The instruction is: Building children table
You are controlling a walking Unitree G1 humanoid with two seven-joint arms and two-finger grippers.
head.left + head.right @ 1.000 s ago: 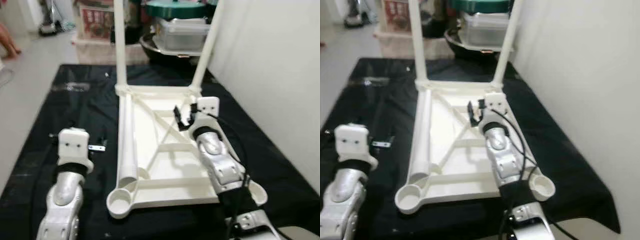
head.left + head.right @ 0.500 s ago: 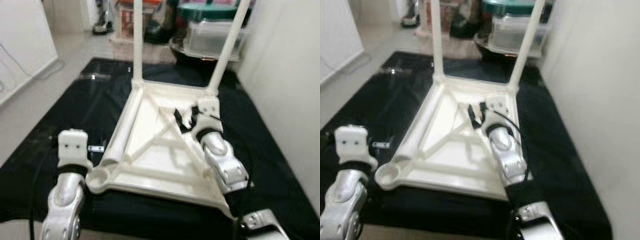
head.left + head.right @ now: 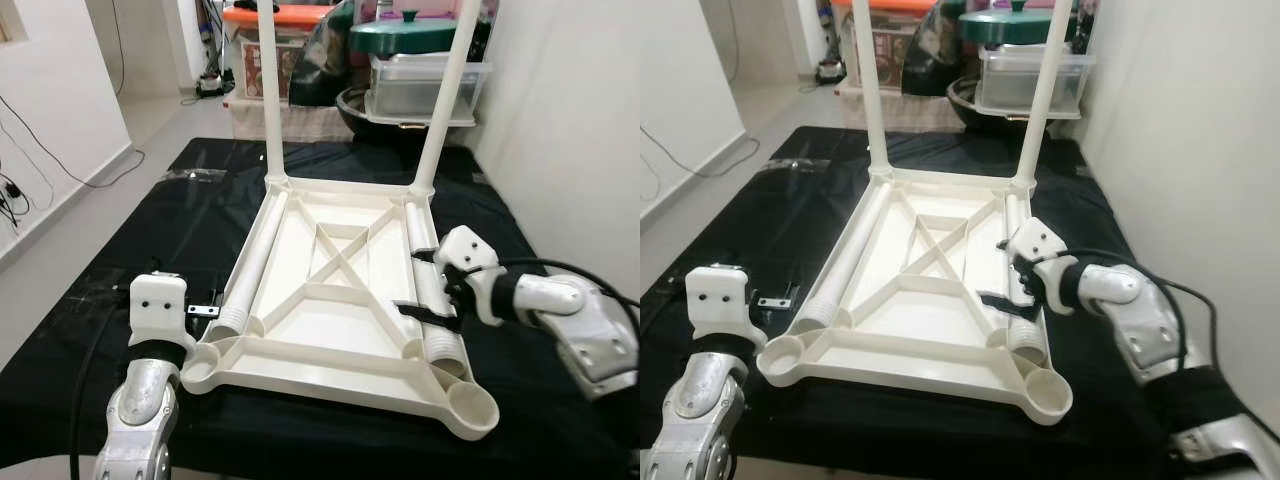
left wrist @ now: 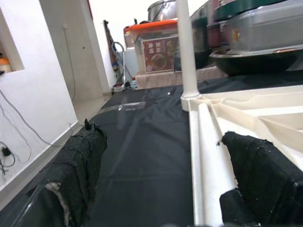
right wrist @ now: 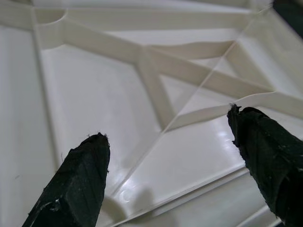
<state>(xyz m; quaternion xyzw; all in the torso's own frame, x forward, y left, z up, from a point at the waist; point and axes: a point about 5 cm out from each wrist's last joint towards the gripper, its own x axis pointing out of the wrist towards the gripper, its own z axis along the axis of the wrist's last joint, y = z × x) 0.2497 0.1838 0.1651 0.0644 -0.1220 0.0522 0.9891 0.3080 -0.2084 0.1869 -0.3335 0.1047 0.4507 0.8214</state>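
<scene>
A white plastic table top (image 3: 335, 318) lies upside down on a black cloth. Two white legs (image 3: 270, 95) (image 3: 447, 95) stand upright in its far corner sockets. Two loose legs lie inside it, one along the left rib (image 3: 250, 265) and one along the right rib (image 3: 428, 300). The near corner sockets (image 3: 472, 408) (image 3: 200, 362) hold nothing. My right gripper (image 3: 418, 285) is open, its fingers reaching across over the right loose leg, spread along its length; in the right wrist view its fingertips (image 5: 78, 179) stand wide apart over the ribbed underside. My left gripper (image 4: 161, 184) is open by the near left corner, aimed along the left loose leg.
A small metal bracket (image 3: 205, 311) is part of my left gripper, above the cloth. Beyond the far edge stand storage boxes (image 3: 425, 85) and a green-lidded pot (image 3: 405, 35). A white wall (image 3: 570, 150) runs close on the right; bare floor (image 3: 60, 220) lies left.
The whole view has shifted with the head. My right arm swung from the middle of the underside out to the right, its gripper now over the right loose leg. Left arm holds its place.
</scene>
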